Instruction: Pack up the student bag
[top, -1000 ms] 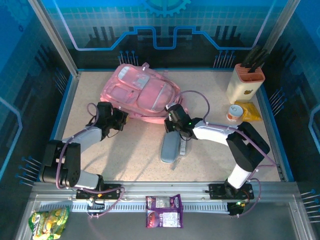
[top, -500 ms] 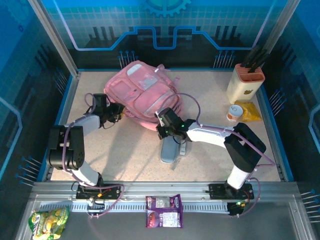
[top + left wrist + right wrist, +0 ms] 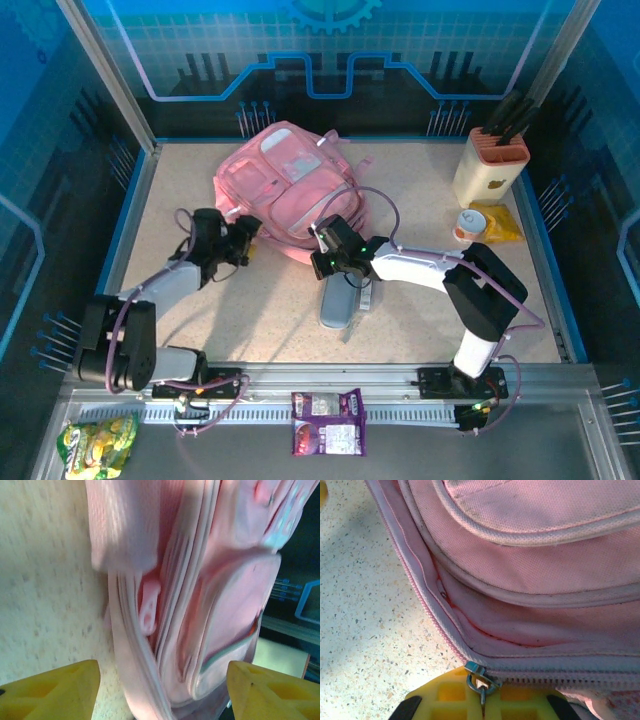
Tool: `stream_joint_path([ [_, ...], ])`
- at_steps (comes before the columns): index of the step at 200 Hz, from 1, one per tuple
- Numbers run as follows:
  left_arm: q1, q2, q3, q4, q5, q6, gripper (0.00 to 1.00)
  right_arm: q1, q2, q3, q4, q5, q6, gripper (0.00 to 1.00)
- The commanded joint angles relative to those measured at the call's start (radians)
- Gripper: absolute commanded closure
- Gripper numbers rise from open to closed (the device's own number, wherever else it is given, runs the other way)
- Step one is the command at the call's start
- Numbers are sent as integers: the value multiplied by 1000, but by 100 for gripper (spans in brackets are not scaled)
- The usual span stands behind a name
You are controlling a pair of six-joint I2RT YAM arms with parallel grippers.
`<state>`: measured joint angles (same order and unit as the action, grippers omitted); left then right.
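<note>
Up top, I'm seeing both arms stretched out to the student bag [image 3: 290,185], which is lying at the far middle of the table [image 3: 250,310]: left arm at its left edge, right arm bent across to its near edge. On the left wrist cam, the left gripper [image 3: 162,665] is gaping wide, facing the bag's side. On the right wrist cam, the right gripper [image 3: 482,696] is pinching the zip pull [image 3: 480,682].

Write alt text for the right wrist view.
Close-up of the pink student bag and its piped seams, resting on the speckled table. At bottom centre the right gripper, yellow-fingered, is shut on the metal zip pull.
</note>
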<state>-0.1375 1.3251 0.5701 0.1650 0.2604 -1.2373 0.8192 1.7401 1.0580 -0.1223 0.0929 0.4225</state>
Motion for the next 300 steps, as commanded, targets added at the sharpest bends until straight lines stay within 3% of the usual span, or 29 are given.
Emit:
stream_joint_path([
  [1,-98,-8,-42,95,-78,-173,31,1,7,40,-23,-13,15,100],
  [41,-236,128,-7,240,-107,-337,31,1,13,37,-23,-12,11,100],
  [72,-289,266,27,397,-113,-421,40,6,17,39,-18,-12,6,100],
  [89,-316,322,49,429,-119,-446,50,6,22,46,-19,-9,4,100],
  [124,-327,367,21,489,-155,-459,87,8,22,67,-38,13,-15,100],
  [143,-325,350,23,454,-166,-431,100,10,16,76,-59,31,-28,100],
  [227,-281,138,119,48,-270,-189,100,-20,-58,59,-130,32,-42,100],
  [300,-79,30,146,-113,-172,3,100,-134,-113,9,-166,-40,-54,100],
])
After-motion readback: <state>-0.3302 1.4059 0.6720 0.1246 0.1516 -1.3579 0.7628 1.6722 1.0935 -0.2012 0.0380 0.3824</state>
